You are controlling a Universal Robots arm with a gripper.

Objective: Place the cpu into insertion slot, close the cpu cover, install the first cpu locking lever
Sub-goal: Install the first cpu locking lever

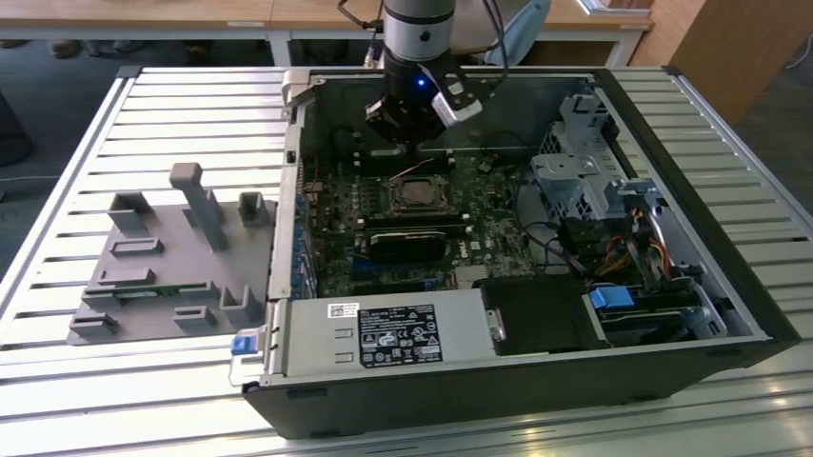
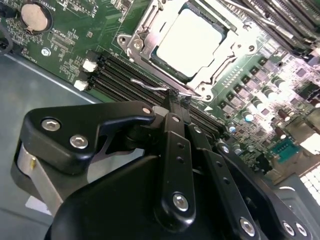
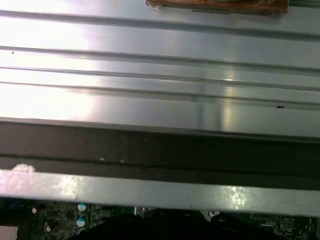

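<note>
Slatted metal bench [image 1: 152, 400] carries an open PC case [image 1: 711, 286], grey fixture block [image 1: 166, 257] at its 9 o'clock. Nearest in the second wrist view, the gripper [image 2: 176, 97] has its fingers drawn together, tips at a thin wire lever [image 2: 150, 85]; whether it's actually gripped, can't tell. Just past that, the cpu [image 2: 192, 42] is seated in the insertion slot [image 1: 414, 196], the cpu cover [image 2: 145, 35] down around it. Risks, my read: tips slip off the springy lever and it snaps back, or they scrape the memory slots [image 2: 115, 75] right beside it. Lever missing its hook leaves the cover loose.
</note>
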